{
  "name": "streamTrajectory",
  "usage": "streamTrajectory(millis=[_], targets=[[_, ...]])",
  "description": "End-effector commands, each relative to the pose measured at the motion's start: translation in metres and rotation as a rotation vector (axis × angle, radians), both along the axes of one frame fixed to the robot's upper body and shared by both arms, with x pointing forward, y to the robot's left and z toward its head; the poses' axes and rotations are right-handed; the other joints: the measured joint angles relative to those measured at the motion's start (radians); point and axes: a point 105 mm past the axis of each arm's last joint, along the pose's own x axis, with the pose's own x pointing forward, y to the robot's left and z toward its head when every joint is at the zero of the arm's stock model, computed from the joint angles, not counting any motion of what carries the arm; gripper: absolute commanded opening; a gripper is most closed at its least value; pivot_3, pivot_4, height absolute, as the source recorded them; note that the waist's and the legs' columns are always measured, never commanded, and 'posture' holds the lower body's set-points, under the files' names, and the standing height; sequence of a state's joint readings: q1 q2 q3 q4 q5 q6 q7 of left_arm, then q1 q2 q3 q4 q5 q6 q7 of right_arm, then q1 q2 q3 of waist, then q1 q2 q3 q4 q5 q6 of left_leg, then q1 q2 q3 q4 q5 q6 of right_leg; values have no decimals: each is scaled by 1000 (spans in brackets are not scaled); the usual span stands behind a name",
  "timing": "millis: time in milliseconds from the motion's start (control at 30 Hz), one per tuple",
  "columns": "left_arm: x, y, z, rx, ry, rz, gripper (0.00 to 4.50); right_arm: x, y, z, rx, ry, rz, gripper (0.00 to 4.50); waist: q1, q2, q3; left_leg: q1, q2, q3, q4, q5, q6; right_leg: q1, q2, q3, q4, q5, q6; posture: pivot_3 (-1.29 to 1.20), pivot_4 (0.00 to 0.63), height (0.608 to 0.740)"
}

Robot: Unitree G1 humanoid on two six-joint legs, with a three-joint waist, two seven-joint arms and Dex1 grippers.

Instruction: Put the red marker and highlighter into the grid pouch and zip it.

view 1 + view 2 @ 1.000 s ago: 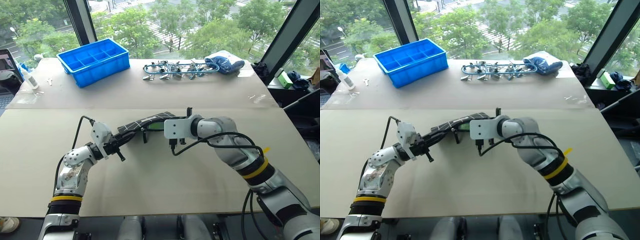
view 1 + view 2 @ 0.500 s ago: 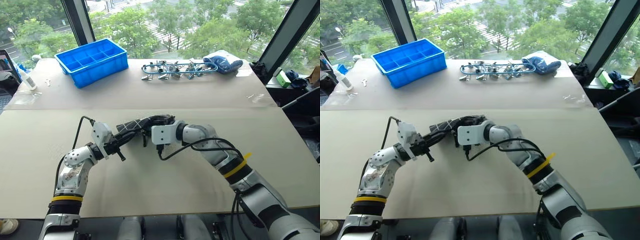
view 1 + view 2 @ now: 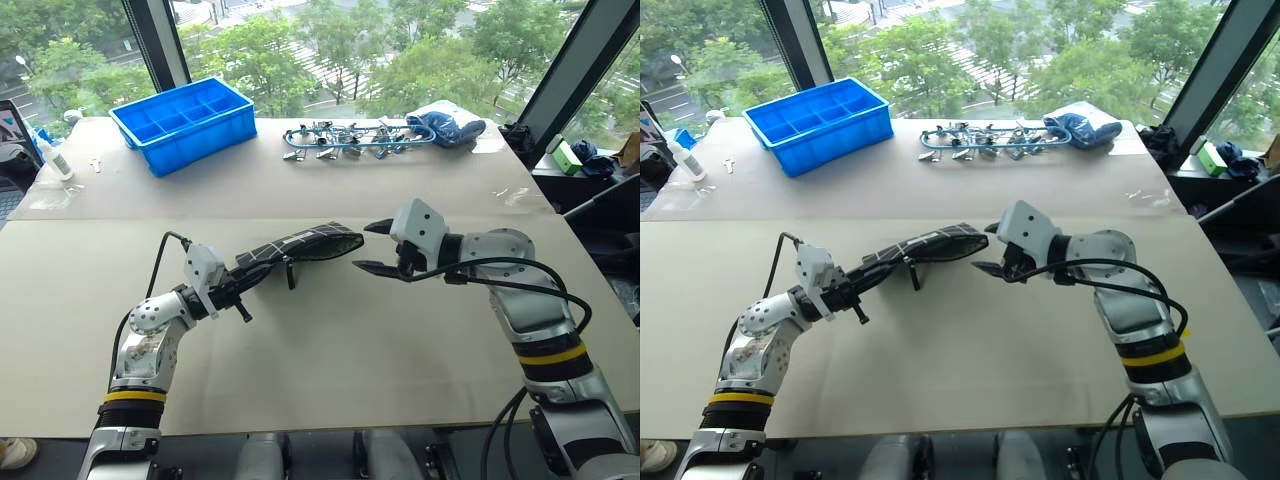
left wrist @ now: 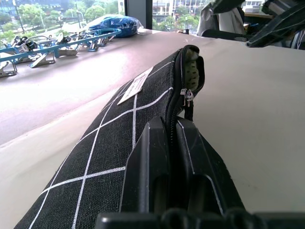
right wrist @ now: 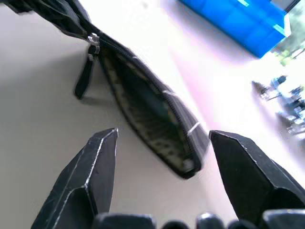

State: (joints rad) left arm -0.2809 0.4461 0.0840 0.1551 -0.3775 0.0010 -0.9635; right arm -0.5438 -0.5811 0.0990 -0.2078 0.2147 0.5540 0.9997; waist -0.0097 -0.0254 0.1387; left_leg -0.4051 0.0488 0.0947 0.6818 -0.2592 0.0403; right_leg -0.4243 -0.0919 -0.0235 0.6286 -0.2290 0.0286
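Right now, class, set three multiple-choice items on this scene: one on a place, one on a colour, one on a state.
1. Where is the blue tray?
A. far left of the table
B. beside the right gripper
C. under the pouch

2. What colour are the grid lines on the grid pouch?
A. red
B. white
C. yellow

3. How is the pouch's zipper?
A. fully closed
B. torn off
C. partly open

Answers:
1 A, it sits at the far left by the window.
2 B, thin white lines cross the black fabric.
3 C, the mouth gapes towards the open right gripper, while the left gripper pinches the other end.
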Motion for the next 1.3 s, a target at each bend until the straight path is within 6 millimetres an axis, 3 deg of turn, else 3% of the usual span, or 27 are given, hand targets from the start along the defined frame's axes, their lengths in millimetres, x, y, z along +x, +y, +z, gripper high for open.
streamTrajectory(millis=[33,133,267,367,500,733,1000,1100,1300], targets=[[-1,-1,12,-6,-48,-15,0,-22,1,-5,136,250,-9,3434,-2,0,0,0,0,0,0,0,0,0,0,0,0,0,0,0,150,740],[0,-2,12,-7,-46,-16,0,-26,10,-30,134,347,-53,3434,0,0,0,1,0,-1,0,0,0,0,0,0,0,0,0,0,150,740],[0,-4,12,-7,-44,-24,0,-2,36,-55,109,417,-205,3434,-7,0,0,1,0,-1,0,0,1,-1,1,2,2,0,0,0,150,740],[2,-5,13,-8,-46,-28,0,18,60,-60,91,388,-260,3434,-4,0,0,1,0,-1,0,0,0,-1,1,1,3,0,-1,0,150,740],[1,-7,13,-9,-48,-34,0,34,81,-54,120,363,-289,3434,1,0,0,-1,-1,0,0,0,0,-1,0,0,2,0,0,0,150,740],[0,-8,12,-13,-48,-34,0,31,117,-39,172,379,-203,3434,-4,0,0,-2,-1,0,0,0,0,-1,0,0,2,0,0,0,150,740],[0,-9,9,-18,-42,-33,0,27,127,-32,203,398,-170,3434,-3,0,0,-2,-1,0,0,0,0,-1,0,0,2,0,0,0,150,740],[0,-9,9,-19,-43,-33,0,28,124,-33,201,377,-180,2807,-4,0,0,-2,-1,0,0,0,0,-1,0,0,2,0,0,0,150,740],[2,-9,10,-19,-46,-33,0,30,114,-26,205,347,-181,662,-4,0,0,-2,-1,0,0,0,0,-1,0,0,2,0,0,0,150,740]])
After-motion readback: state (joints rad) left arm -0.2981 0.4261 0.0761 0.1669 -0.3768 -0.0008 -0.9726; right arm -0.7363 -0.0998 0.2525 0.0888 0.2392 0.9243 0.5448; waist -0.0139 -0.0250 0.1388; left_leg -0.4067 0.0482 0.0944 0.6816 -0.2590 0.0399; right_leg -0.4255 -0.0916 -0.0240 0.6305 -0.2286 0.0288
